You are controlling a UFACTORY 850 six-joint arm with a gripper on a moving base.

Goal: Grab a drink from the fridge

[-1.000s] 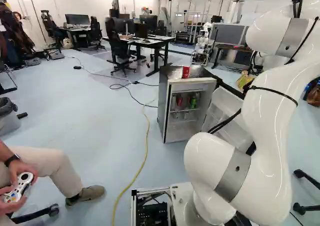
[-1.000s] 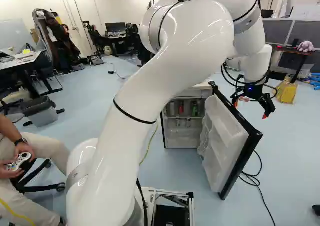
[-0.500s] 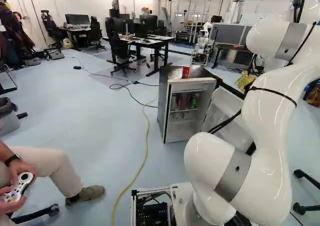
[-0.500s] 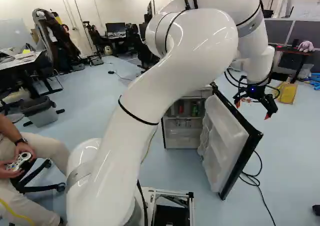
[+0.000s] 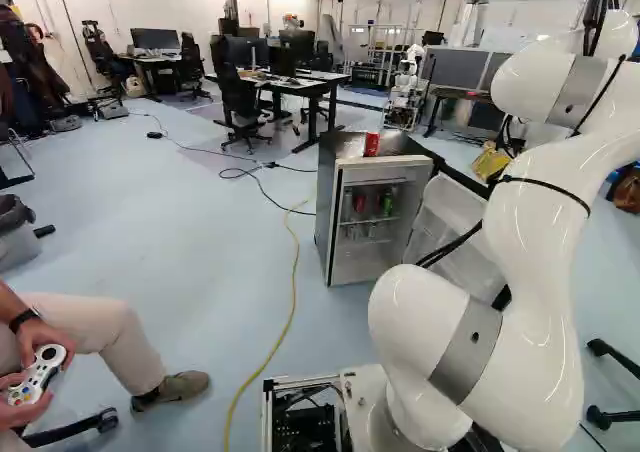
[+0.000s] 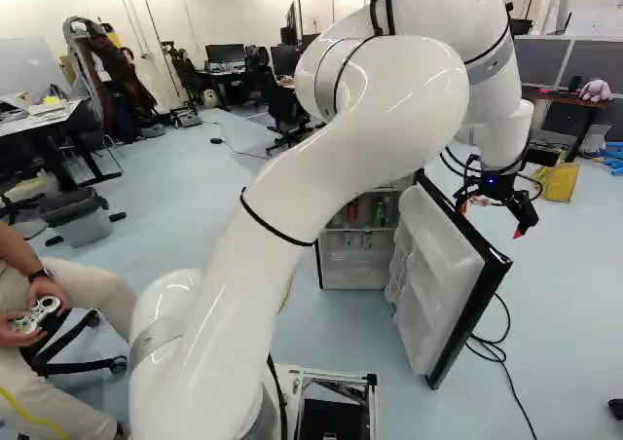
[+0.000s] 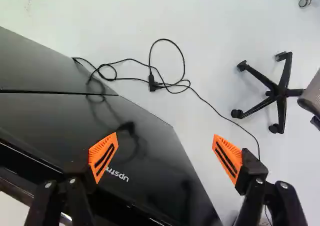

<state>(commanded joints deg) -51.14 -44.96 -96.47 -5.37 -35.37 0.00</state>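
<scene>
My gripper (image 7: 165,137) hangs empty, fingers spread, right of the open fridge door (image 6: 440,270); drink cans (image 5: 387,204) stand inside the fridge (image 5: 328,207), left. I judge this the approach, next needing a leftward swing around the door.

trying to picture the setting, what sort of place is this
Probably a robotics lab or workshop: another robot stands at the back, desks with monitors fill the room, and a small fridge stands open on the floor.
</scene>
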